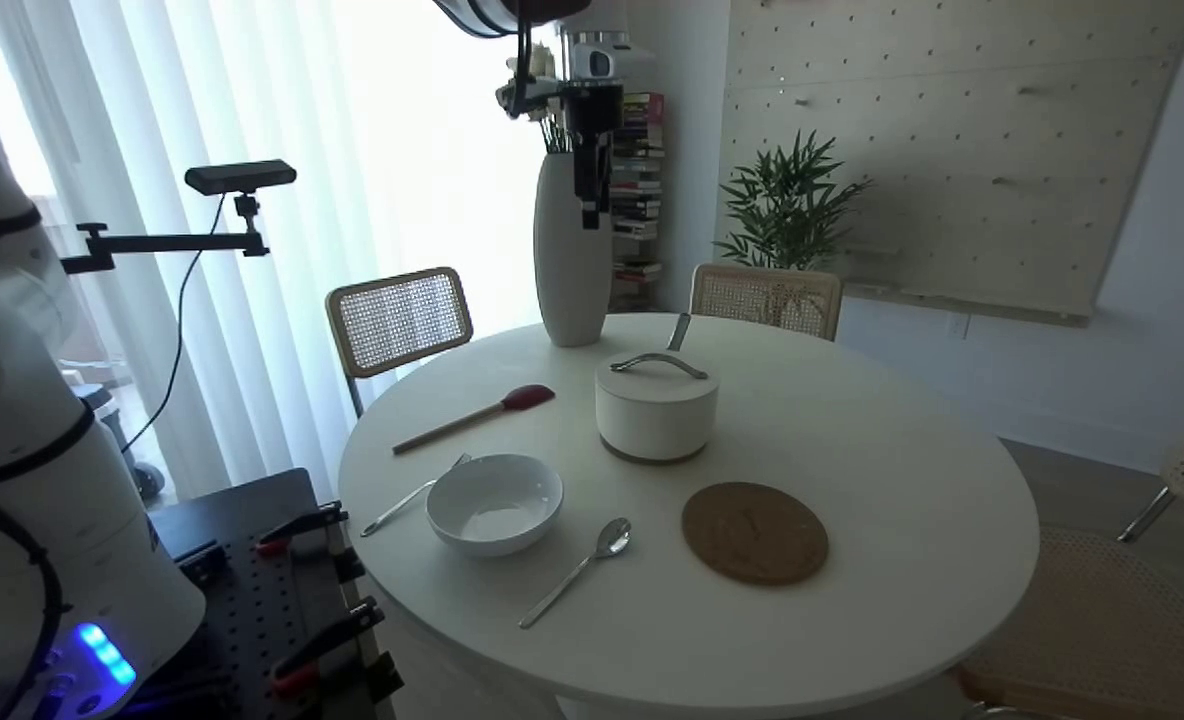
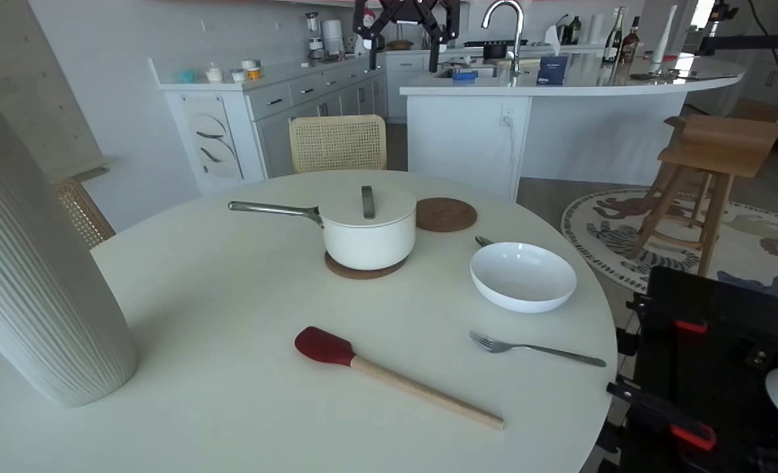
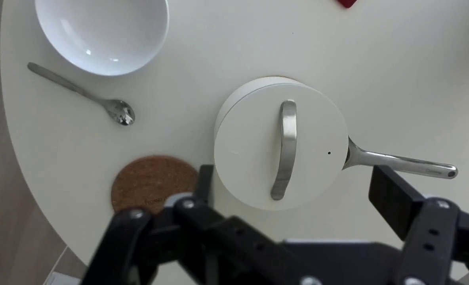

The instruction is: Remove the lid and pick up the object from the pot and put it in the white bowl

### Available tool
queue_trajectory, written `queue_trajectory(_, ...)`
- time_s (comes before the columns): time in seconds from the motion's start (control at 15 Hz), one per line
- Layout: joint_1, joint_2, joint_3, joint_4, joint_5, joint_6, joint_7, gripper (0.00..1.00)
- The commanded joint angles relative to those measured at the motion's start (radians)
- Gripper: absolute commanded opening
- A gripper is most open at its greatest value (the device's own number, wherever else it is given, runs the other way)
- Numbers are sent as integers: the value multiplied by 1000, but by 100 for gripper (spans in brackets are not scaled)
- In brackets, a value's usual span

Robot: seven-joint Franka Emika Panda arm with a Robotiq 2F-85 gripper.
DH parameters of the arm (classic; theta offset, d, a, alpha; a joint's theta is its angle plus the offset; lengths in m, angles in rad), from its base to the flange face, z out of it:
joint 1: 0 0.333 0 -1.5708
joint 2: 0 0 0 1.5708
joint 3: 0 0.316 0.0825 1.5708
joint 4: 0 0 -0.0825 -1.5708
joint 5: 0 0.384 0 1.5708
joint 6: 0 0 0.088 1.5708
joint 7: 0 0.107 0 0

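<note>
The round white lid [image 1: 652, 385] with an arched metal handle sits on the white pot [image 1: 655, 425]. Both also show in an exterior view, the lid [image 2: 343, 207] above the pot wall [image 2: 370, 248]. In the wrist view the lid [image 3: 246, 150] fills the middle. The white bowl [image 1: 495, 505] stands apart from the pot; its inside looks empty, and it also shows in the wrist view [image 3: 103, 35]. My gripper [image 1: 592, 215] is open and empty, well above the table; its fingers are wide apart in the wrist view [image 3: 292, 170]. The object is not visible; the lid covers the pot's inside.
The pot's metal handle [image 3: 405, 161] sticks out sideways. A cork disc [image 1: 755, 533], a spoon [image 1: 612, 537], a fork [image 2: 527, 348] and a red spatula [image 2: 326, 345] lie on the round table [image 1: 902, 480]. A tall white vase [image 1: 572, 260] stands near the pot. Chairs surround the table.
</note>
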Motion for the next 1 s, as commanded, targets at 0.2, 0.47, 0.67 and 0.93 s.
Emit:
queue_trajectory(0.2, 35, 131, -17, 123, -55, 77, -28, 100)
queue_trajectory(0.47, 50, 188, -24, 147, -80, 127, -36, 100)
queue_trajectory(0.67, 57, 224, -30, 155, -79, 132, -34, 100)
queue_trajectory(0.93, 61, 265, -44, 155, -68, 131, -37, 100)
